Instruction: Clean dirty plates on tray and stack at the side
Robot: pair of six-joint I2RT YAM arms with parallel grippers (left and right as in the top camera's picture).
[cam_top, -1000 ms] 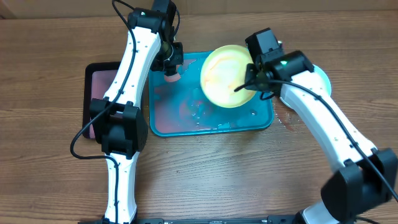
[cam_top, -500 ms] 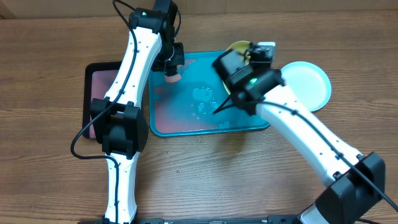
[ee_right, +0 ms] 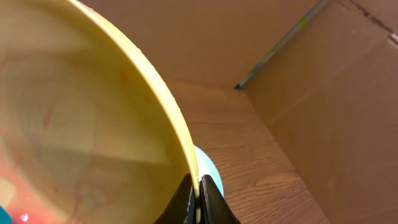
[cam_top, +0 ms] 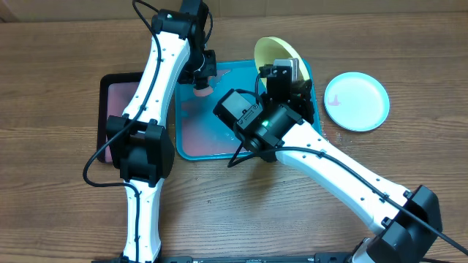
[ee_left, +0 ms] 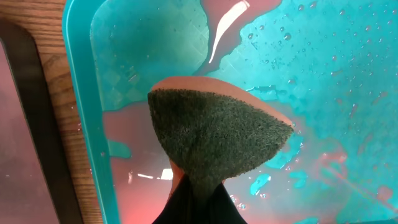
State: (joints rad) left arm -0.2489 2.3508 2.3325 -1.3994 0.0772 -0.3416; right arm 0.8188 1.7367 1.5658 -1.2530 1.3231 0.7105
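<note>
The right gripper [ee_right: 198,202], pinching the yellow-green plate [cam_top: 272,51] by its rim, has tipped it upright at the far edge of the tray [cam_top: 197,135] (reddish smears inside). The left gripper [cam_top: 201,84] still clamps a sponge [ee_left: 214,140] over it.

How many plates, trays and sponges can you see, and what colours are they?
Plates: 2, one yellow-green plate and one pale aqua plate
Trays: 2, one turquoise tray and one black tray
Sponges: 1, a sponge with a dark scrubbing side
Total: 5
</note>
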